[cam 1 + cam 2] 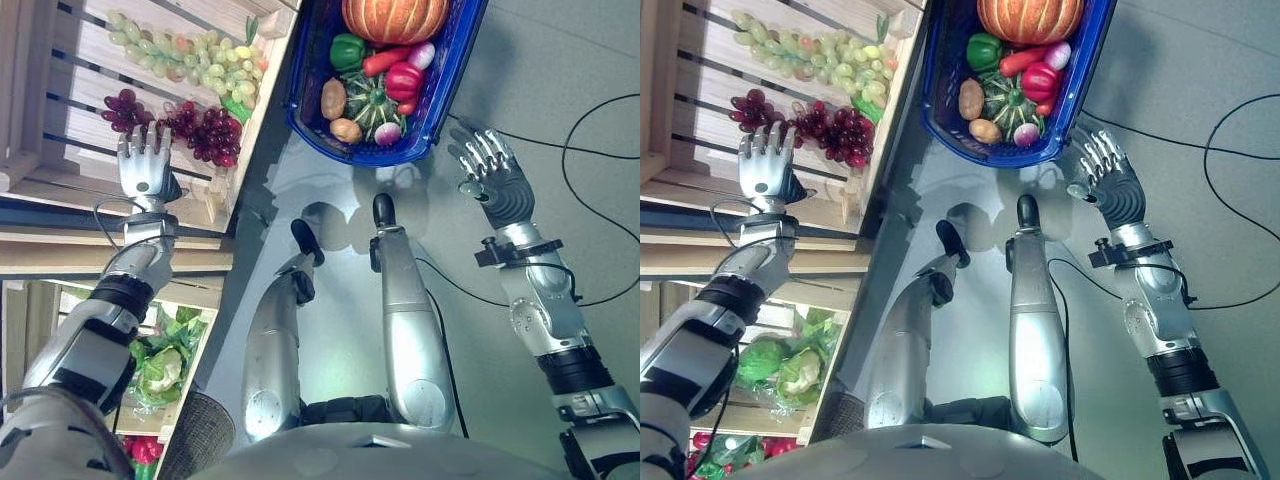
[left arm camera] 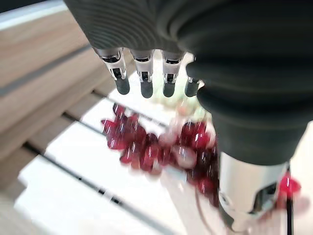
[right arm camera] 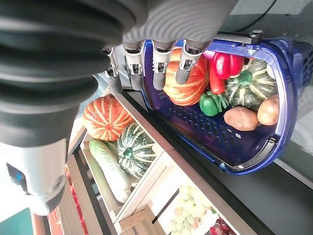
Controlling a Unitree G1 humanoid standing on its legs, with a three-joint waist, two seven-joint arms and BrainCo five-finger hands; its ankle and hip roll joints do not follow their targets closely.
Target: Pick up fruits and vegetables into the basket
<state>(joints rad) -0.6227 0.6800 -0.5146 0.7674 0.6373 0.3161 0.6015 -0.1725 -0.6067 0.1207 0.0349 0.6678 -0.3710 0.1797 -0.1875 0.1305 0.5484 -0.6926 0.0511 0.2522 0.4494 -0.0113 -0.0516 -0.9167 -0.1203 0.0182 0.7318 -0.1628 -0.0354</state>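
— Where do we begin?

— With our left hand [image 1: 146, 168]. Its fingers are straight and spread, holding nothing, and it hangs over the wooden crate [image 1: 70, 95] just beside the red grapes [image 1: 205, 132]. In the left wrist view the dark fingertips [image 2: 146, 89] point down at that same red bunch [image 2: 156, 147] lying on the pale slats.

— And the right?

— Our right hand [image 1: 490, 170] is open too, fingers relaxed, empty, just off the near right corner of the blue basket [image 1: 450, 85], not touching it as far as we can tell.

— What do the containers hold?

— The crate holds the red grapes near its front and a long bunch of green grapes [image 1: 190, 52] behind them. The basket on the floor holds an orange pumpkin [image 1: 395, 18] at the far end, a green pepper [image 1: 347, 50], a red pepper [image 1: 404, 80], a striped green squash [image 1: 372, 100] in the middle, and two potatoes [image 1: 333, 98] toward the near edge. A neighbouring crate, nearer to us, shows leafy greens [image 1: 160, 365].

— Does one view give us more than another?

— Yes. The right wrist view looks along the basket's perforated wall [image 3: 195, 127] and also takes in a wooden shelf compartment beside it with a second orange pumpkin [image 3: 105, 117], another striped squash [image 3: 137, 149] touching it, and a pale long vegetable [image 3: 110, 169] that we cannot name. The head views give both hands together, well apart.
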